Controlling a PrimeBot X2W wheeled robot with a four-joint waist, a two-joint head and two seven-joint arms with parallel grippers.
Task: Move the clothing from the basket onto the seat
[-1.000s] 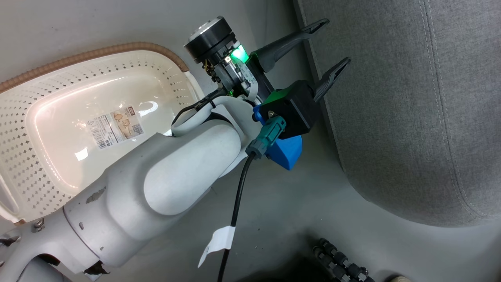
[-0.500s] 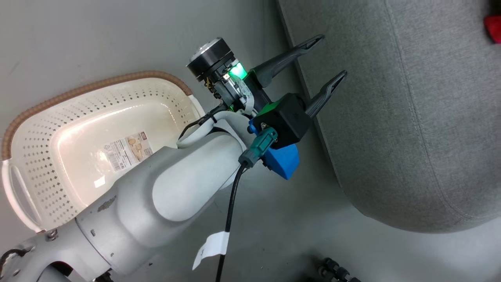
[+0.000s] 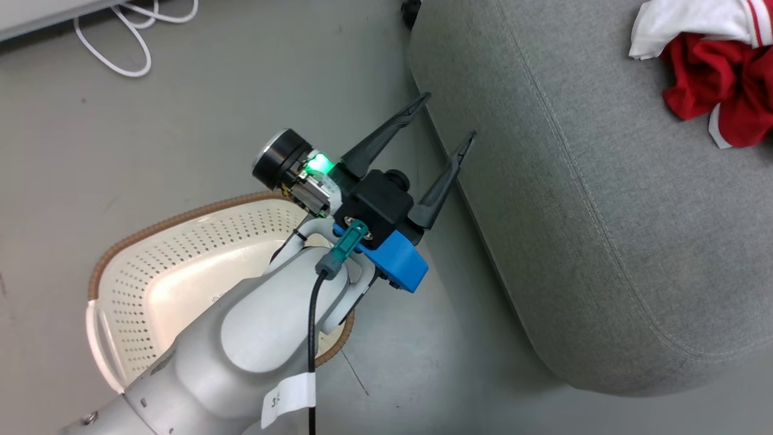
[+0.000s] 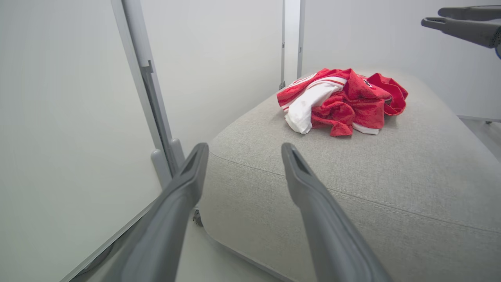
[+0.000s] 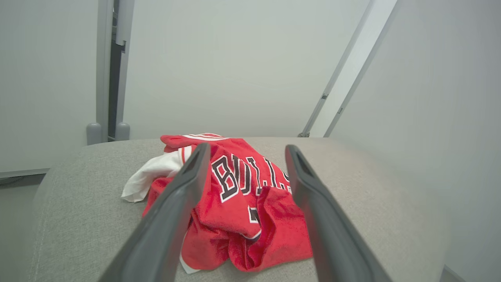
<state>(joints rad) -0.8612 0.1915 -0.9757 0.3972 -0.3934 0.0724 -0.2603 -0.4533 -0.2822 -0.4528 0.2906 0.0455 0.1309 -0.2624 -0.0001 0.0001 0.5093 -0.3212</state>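
While its two long fingers stand spread wide and hold nothing, the left gripper [image 3: 450,115] hangs just beside the seat [image 3: 604,211]. The right gripper [image 5: 247,145], likewise spread and bare, faces the red Bulls clothing [image 5: 242,203] heaped on the seat. The cream basket [image 3: 151,226] sits on the grey floor [image 3: 181,121] near the seat. White walls [image 5: 235,58] stand behind the seat.

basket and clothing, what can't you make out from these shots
- basket: head view, left forearm covers much of its floor, so leftovers cannot be ruled out.
- clothing: head view, cut by the top-right edge; crumpled in both wrist views, so garment count is unclear.
- lettering: right wrist view, partly behind the right gripper's fingers.
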